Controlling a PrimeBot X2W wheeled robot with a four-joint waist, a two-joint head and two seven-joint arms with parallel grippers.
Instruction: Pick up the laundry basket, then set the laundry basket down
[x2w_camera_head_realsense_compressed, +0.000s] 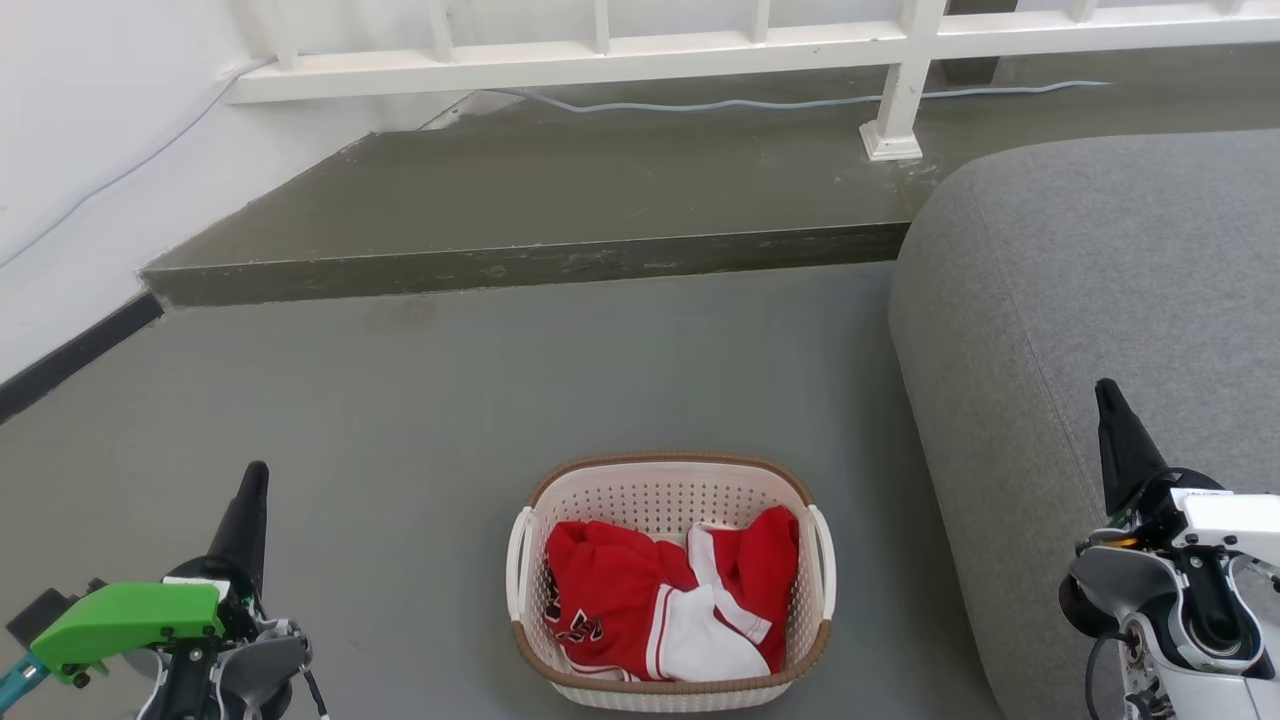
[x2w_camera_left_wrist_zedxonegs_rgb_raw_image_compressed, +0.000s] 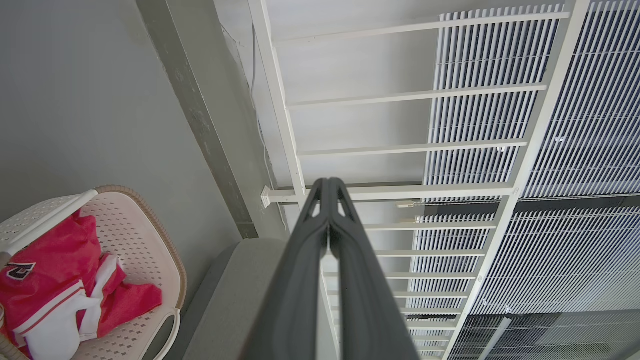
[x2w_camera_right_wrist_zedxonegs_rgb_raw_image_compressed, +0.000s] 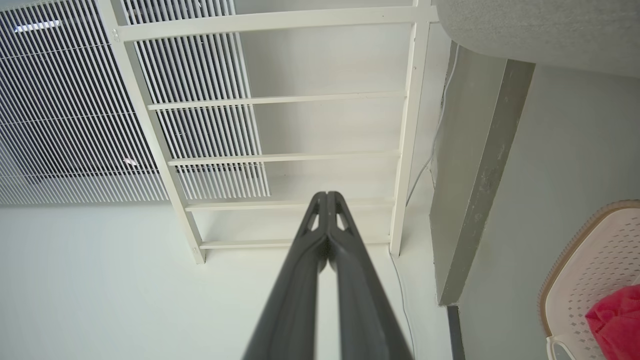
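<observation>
I have the small cream perforated plastic laundry basket with the brown woven rim band (x2w_camera_head_realsense_compressed: 660, 497) sitting on the grey painted floor (x2w_camera_head_realsense_compressed: 400, 400), squarely in front of me and just beside the rounded grey fabric sofa (x2w_camera_head_realsense_compressed: 1080, 300). Its two white loop handles (x2w_camera_head_realsense_compressed: 518, 560) face out to either side, which I judge suits a two-armed lift, one handle per arm. My left gripper (x2w_camera_head_realsense_compressed: 254, 478) and right gripper (x2w_camera_head_realsense_compressed: 1106, 392) flank it, both well apart from it and pointing forward. Each has its dark fingers pinched together on nothing, so I reckon they must spread before either can take a handle. A crumpled red and white sports garment (x2w_camera_head_realsense_compressed: 640, 600) lies heaped inside and covers the basket's bottom, so I cannot tell whether anything sits under it. Both wrist views cut the basket off at their edges and look mostly at the white railing (x2w_camera_head_realsense_compressed: 600, 60) above the raised concrete step (x2w_camera_head_realsense_compressed: 550, 200), so they give me little help judging the gap to the handles. The lift has not yet begun
</observation>
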